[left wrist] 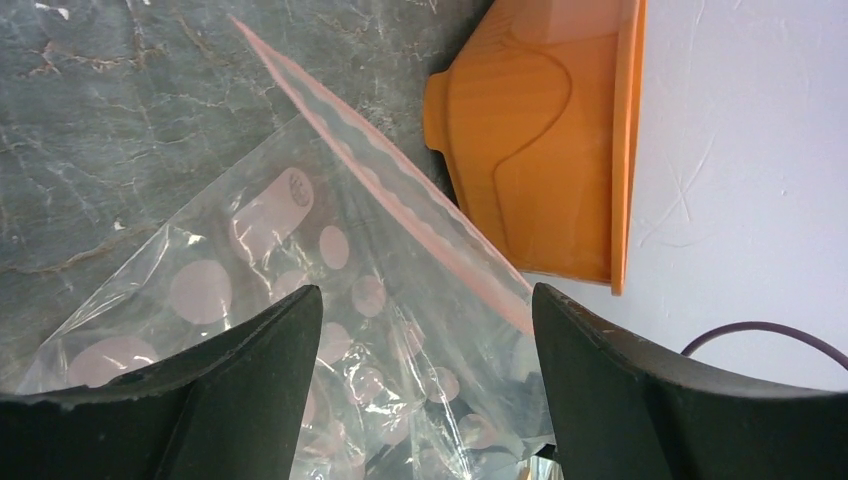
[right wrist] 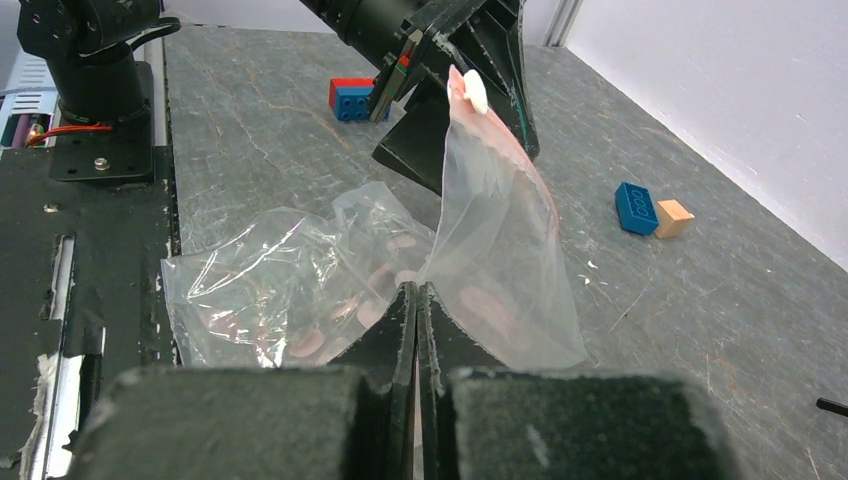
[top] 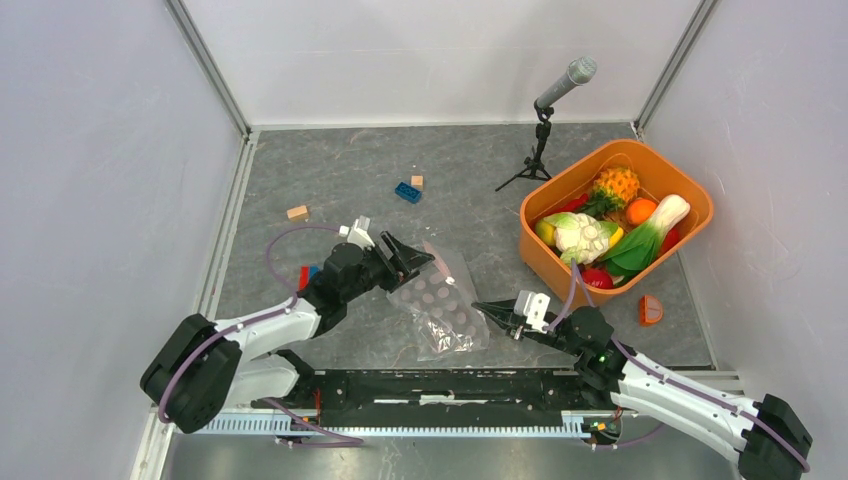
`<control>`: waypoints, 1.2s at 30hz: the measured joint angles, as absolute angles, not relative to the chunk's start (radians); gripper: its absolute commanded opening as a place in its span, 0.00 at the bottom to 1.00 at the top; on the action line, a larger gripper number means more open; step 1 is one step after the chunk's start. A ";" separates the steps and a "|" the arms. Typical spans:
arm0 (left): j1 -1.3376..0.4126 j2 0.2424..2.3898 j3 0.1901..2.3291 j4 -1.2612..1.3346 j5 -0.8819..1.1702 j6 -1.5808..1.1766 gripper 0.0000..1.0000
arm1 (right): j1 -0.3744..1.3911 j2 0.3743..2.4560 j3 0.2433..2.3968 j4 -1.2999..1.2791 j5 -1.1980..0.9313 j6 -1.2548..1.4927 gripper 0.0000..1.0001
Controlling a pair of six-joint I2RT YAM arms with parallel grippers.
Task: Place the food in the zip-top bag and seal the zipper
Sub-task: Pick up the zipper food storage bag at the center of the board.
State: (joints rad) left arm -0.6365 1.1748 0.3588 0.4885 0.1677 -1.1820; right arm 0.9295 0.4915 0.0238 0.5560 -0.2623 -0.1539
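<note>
Top view: the zip-top bag (top: 445, 305) is held up over the bench (top: 350, 180). The left hand (top: 412, 258) is at its 11 o'clock and the right hand (top: 487, 310) at its 3 o'clock. The food (top: 590, 235) fills the orange basket (top: 700, 205) at 2 o'clock.

Left wrist view: hand spread, with the zipper (left wrist: 400, 195) beyond the fingers.

Right wrist view only: right hand pressed together, tips at the film. Whether it pinches the film cannot be told. The zipper edge stands raised against the left hand.

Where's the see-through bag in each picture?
Top: bag mid-table, between the two arms.
Left wrist: bag fills the lower middle.
Right wrist: bag in the centre, one edge lifted.
Shared landmark: the left fingers at the bag.
</note>
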 measured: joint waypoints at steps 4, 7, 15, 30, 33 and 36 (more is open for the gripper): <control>-0.636 1.184 0.358 0.517 0.168 -1.187 0.82 | 0.929 0.490 0.024 0.558 -0.269 -0.154 0.00; -0.636 1.211 0.358 0.531 0.176 -1.195 0.81 | 0.929 0.485 0.024 0.561 -0.272 -0.154 0.00; -0.636 1.195 0.357 0.514 0.170 -1.201 0.84 | 0.929 0.478 0.023 0.584 -0.269 -0.138 0.00; -0.636 1.061 0.358 0.366 0.107 -1.192 0.85 | 0.929 0.489 0.022 0.683 -0.269 -0.100 0.00; -0.636 1.082 0.366 0.363 0.106 -1.190 0.86 | 0.929 0.500 0.022 0.683 -0.287 -0.098 0.00; -0.636 1.103 0.373 0.364 0.107 -1.190 0.86 | 0.929 0.513 0.022 0.679 -0.305 -0.098 0.00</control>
